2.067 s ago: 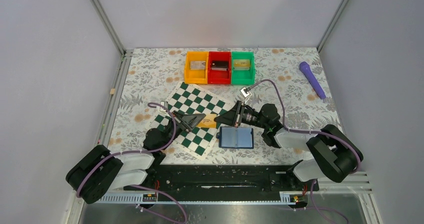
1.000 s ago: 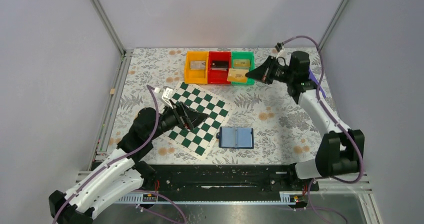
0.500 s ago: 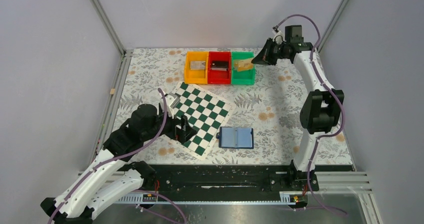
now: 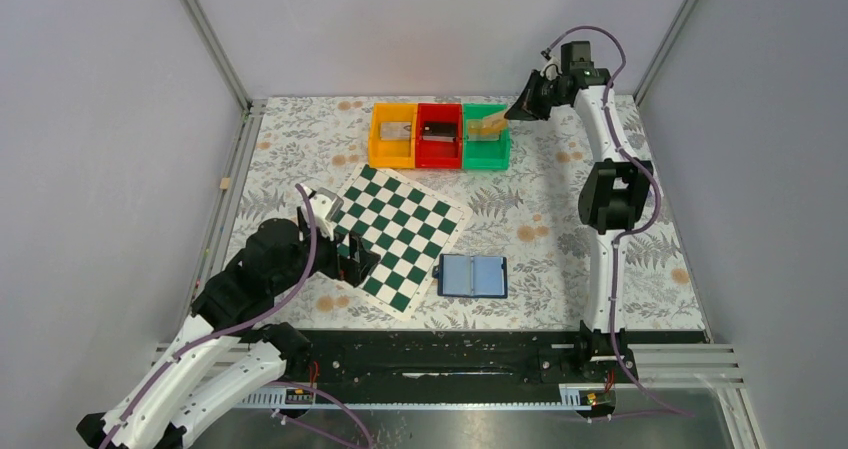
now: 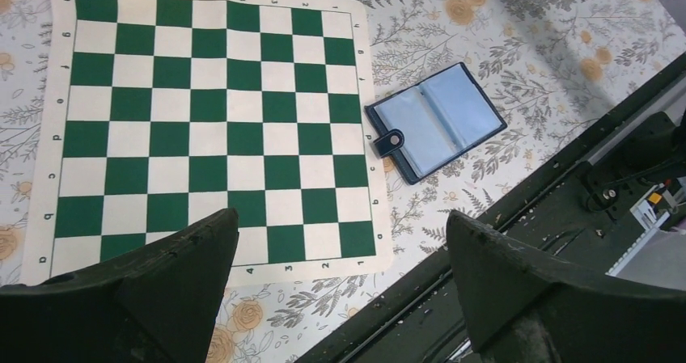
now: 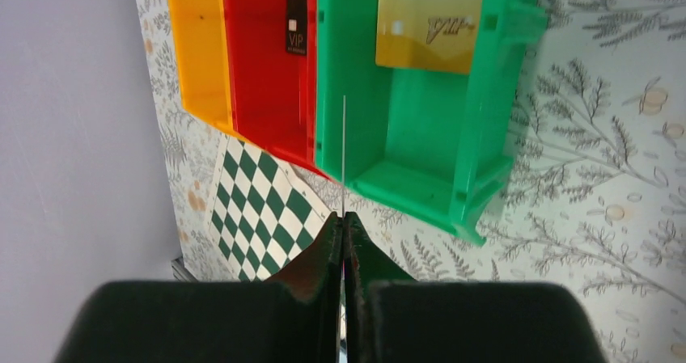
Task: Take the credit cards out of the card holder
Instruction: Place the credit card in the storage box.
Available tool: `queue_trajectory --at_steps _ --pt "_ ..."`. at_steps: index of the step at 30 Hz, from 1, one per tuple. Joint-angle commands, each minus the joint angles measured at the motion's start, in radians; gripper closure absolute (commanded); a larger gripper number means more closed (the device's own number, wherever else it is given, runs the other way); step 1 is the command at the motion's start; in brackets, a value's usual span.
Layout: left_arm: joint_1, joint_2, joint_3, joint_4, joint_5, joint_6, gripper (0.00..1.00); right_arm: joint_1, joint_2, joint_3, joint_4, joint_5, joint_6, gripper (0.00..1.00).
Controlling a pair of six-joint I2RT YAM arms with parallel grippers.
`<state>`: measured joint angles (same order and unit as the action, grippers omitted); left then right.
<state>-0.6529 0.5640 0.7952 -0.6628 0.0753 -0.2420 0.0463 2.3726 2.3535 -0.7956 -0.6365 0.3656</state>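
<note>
The card holder (image 4: 472,276) lies open and flat on the floral cloth, blue with dark edges; it also shows in the left wrist view (image 5: 437,122). My right gripper (image 4: 515,112) is at the back, shut on a tan-gold credit card (image 4: 490,126) that hangs over the green bin (image 4: 486,164). In the right wrist view that card (image 6: 343,153) shows edge-on as a thin line sticking out from the closed jaws (image 6: 344,221). My left gripper (image 4: 355,259) hovers open over the near left of the chessboard, nothing between its fingers (image 5: 341,217).
An orange bin (image 4: 392,162), a red bin (image 4: 438,164) and the green bin (image 6: 485,96) stand in a row at the back. A gold VIP card (image 6: 429,25) lies in the green bin, a dark card (image 6: 296,23) in the red. A chessboard mat (image 4: 398,231) lies left of the holder.
The right arm carried the card from near the card holder to above the green bin, stretching back. The left arm drew back toward the near left, now open.
</note>
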Motion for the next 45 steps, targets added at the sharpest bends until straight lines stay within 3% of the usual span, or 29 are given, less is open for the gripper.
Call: queue_trajectory --at_steps 1,32,45 --pt "0.012 0.003 0.006 0.005 -0.046 0.027 0.01 0.000 0.073 0.143 -0.021 0.002 0.037 1.00" --pt "0.064 0.031 0.001 0.003 -0.072 0.017 0.01 0.001 0.269 0.170 0.347 -0.047 0.180 0.98" --pt "0.073 0.049 -0.002 0.002 -0.071 0.016 0.01 0.001 0.291 0.179 0.441 0.029 0.213 0.87"
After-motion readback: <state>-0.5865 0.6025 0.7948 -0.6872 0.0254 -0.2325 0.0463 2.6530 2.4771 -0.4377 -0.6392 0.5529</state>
